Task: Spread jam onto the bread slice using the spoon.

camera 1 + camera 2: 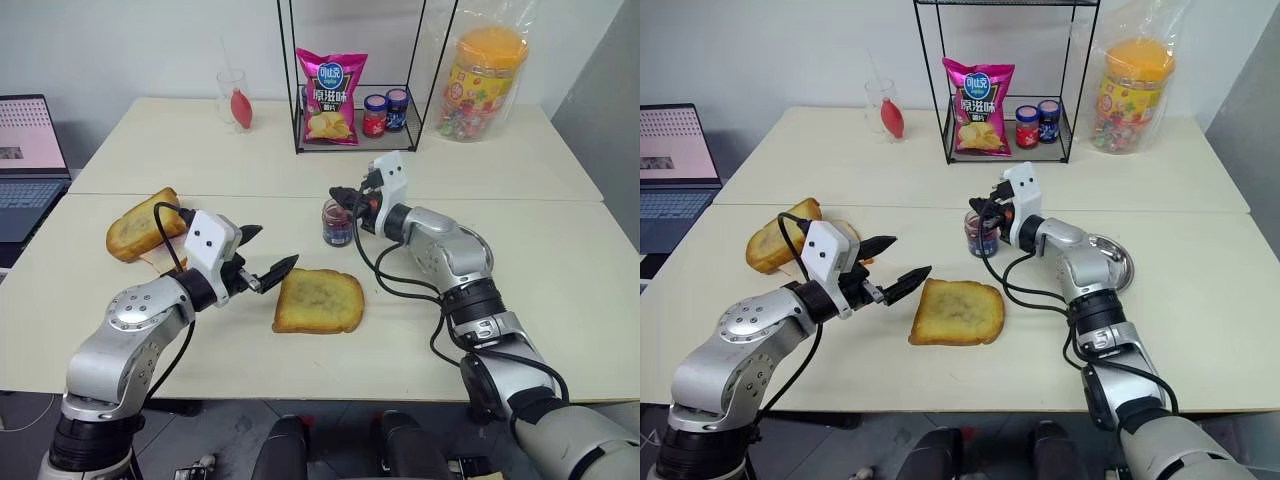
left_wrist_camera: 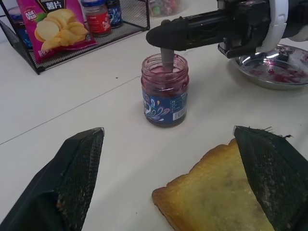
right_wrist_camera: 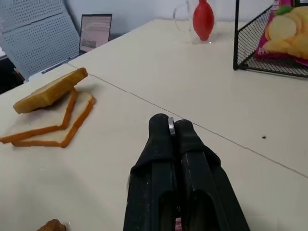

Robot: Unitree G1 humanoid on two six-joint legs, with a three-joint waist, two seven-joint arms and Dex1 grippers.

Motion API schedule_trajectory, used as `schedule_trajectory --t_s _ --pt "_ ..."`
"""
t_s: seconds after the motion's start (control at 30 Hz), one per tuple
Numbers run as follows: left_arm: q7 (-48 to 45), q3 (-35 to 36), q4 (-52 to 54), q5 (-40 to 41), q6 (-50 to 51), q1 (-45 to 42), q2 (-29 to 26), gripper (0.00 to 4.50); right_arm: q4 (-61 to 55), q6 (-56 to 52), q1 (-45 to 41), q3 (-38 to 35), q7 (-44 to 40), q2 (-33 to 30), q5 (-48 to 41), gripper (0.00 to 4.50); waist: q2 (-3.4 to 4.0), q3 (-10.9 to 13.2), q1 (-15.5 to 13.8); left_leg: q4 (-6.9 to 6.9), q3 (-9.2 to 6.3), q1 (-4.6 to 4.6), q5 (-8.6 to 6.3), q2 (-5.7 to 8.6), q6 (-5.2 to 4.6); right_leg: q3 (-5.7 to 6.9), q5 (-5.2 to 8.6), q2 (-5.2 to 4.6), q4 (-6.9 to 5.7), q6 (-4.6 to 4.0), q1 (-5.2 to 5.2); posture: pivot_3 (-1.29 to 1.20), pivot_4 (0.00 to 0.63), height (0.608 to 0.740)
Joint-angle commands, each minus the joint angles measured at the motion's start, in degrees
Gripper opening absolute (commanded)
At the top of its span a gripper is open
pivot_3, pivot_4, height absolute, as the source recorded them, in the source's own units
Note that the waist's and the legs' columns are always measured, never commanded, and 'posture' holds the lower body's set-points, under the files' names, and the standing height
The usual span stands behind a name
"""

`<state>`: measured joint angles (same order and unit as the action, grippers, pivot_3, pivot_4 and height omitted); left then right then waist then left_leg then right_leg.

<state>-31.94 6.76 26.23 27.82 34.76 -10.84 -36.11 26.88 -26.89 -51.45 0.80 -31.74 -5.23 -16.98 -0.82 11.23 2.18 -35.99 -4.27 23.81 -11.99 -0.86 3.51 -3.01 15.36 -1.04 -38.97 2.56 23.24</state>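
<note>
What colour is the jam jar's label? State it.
Blue with white and pink swirls on the jam jar; clearest in the left wrist view.

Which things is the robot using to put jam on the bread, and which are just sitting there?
For the job:
small clear glass jar of dark purple jam
thick golden-brown toast slice
silver metal spoon, dipped in the jar
right hand, gripping the spoon

Lying about:
pink crisp bag
stacked pale bread slices
round steel dish
laptop

My right gripper [image 1: 338, 195] sits over the jam [image 1: 337, 223] jar, blocking its mouth. Bare table [image 1: 250, 180] lies between jar and bread slice [image 1: 319, 301]. A wire rack [image 1: 355, 80] stands behind, and stacked bread [image 1: 140, 228] flanks my left gripper [image 1: 266, 255].
</note>
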Motion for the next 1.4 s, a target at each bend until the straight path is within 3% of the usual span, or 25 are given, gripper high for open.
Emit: schedule_trajectory --t_s 0.03,0.33,1.4 --pt "0.26 0.22 0.85 -0.32 -0.31 -1.03 0.3 4.5 -1.06 -3.27 -3.29 -4.1 1.81 1.14 -3.66 0.04 0.0 0.0 0.03 0.0 0.0 0.0 0.0 0.0 0.0 0.0 0.0 0.0 0.0 0.0 0.0 0.0 0.15 0.74" --pt "0.34 -0.28 0.21 -0.85 -0.47 -1.7 0.79 4.5 -1.34 -7.99 -5.33 -10.18 5.11 1.64 -8.19 0.04 0.0 0.0 0.14 0.0 -0.01 0.01 0.0 0.01 0.0 0.01 0.0 0.0 0.0 0.0 0.0 0.0 0.15 0.74" --pt "-0.03 -0.27 -3.27 -4.19 -2.92 -3.01 2.15 4.5 -0.4 -16.55 -7.8 -20.52 13.66 2.54 -19.45 0.04 0.0 0.0 0.37 0.01 -0.01 0.03 0.0 0.0 0.0 0.03 0.0 0.0 0.01 0.0 0.01 0.0 0.15 0.74"
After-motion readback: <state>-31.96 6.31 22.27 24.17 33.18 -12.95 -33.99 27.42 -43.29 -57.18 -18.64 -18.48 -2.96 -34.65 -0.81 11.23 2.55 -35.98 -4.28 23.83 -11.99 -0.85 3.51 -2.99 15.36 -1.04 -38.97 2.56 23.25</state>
